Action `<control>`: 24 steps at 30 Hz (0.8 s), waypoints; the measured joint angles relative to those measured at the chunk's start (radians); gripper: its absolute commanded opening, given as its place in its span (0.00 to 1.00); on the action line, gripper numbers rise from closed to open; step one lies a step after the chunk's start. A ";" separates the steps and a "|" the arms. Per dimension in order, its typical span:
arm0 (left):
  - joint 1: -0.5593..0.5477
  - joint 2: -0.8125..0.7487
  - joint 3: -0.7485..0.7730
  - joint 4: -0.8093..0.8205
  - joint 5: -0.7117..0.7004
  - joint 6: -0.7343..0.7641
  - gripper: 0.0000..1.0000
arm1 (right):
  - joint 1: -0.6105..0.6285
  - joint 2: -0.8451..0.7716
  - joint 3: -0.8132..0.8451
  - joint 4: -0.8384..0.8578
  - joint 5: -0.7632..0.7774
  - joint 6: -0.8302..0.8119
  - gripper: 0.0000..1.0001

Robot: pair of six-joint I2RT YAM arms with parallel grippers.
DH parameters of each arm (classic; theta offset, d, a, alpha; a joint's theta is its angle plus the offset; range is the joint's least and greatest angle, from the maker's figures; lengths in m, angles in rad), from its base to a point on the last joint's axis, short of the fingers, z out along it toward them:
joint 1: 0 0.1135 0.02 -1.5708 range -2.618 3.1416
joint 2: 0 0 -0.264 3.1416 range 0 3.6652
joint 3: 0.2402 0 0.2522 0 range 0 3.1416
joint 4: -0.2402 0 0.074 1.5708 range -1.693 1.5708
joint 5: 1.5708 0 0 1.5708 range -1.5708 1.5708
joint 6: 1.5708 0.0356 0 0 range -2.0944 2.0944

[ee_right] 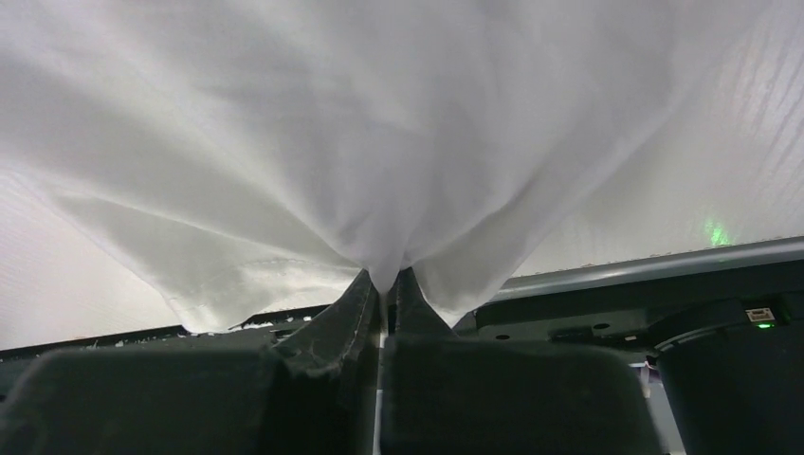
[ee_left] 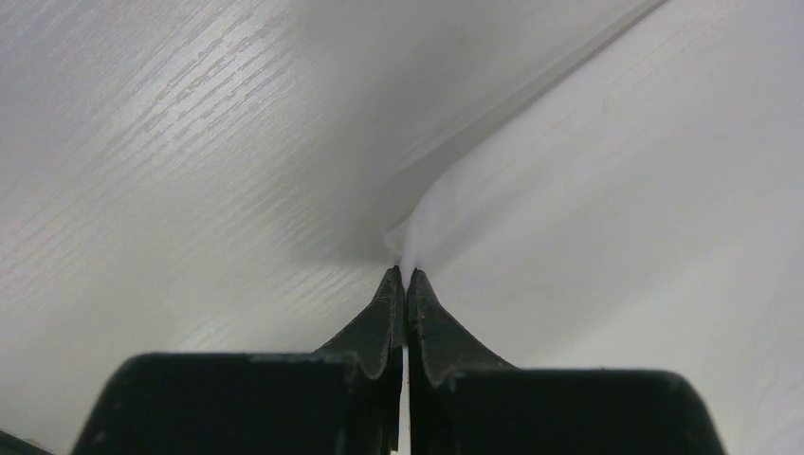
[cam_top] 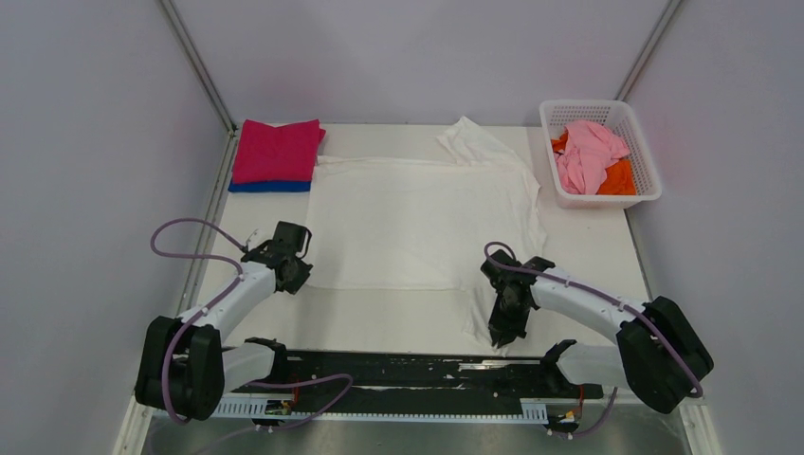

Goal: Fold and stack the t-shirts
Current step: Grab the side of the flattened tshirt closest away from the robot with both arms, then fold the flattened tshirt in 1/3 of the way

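A white t-shirt (cam_top: pixel 422 223) is spread flat across the middle of the table (cam_top: pixel 588 246), with one sleeve rumpled toward the far edge. Its near-left corner is pinched by the left gripper (cam_top: pixel 299 277); in the left wrist view the jaws are seen closed, with only a thin edge of the cloth (ee_left: pixel 607 209) caught at the tips of the left gripper (ee_left: pixel 405 275). The near-right corner is clamped in the right gripper (cam_top: pixel 498 334), close to the near edge, and a strip of cloth runs to it from the body of the shirt. In the right wrist view the fabric (ee_right: pixel 379 142) is gathered into folds that meet between the closed jaws of the right gripper (ee_right: pixel 387 280).

At the far-left corner a folded magenta t-shirt (cam_top: pixel 277 150) is stacked on a folded blue t-shirt (cam_top: pixel 270 186). At the far-right corner a white lattice basket (cam_top: pixel 607 199) holds a crumpled pale pink t-shirt (cam_top: pixel 590 154) on top of an orange t-shirt (cam_top: pixel 618 178).
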 measured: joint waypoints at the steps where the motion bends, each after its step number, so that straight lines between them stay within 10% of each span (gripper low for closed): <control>1: 0.000 -0.005 0.000 -0.011 -0.002 0.000 0.00 | 0.000 -0.003 0.000 0.000 0.000 -0.001 0.00; 24: 0.000 -0.189 -0.029 -0.100 0.057 0.022 0.00 | -0.031 -0.165 0.044 -0.006 0.113 -0.010 0.00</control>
